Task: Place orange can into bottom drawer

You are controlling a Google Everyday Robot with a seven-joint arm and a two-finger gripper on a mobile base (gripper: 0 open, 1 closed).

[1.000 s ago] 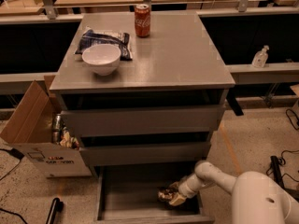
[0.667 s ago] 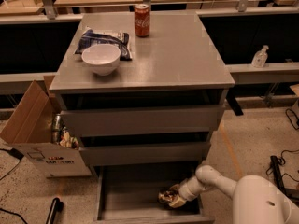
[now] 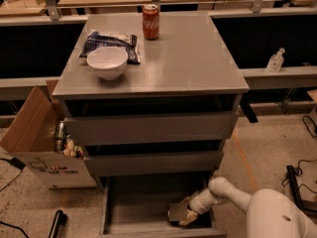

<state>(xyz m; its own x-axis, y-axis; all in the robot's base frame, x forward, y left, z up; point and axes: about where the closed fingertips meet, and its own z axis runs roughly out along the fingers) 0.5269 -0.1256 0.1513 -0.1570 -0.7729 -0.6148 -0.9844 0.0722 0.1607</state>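
One pincer (image 3: 187, 215) lies in the bottom drawer (image 3: 133, 208) beside the orange can (image 3: 176, 211), grip impossible to tell; speckled floor (image 3: 270, 152) around.

Smooth pale plastic pincer (image 3: 185, 216) inside matt grey bottom drawer (image 3: 136, 208).

White arm (image 3: 229, 191) bent, reaching down-left; claw (image 3: 187, 214) low in bottom drawer (image 3: 136, 209), front-R area.

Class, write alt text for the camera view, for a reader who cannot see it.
The robot's gripper is inside the open bottom drawer of a grey cabinet, at the orange can near its front edge. On top sit a red cola can, a white bowl and a blue bag.
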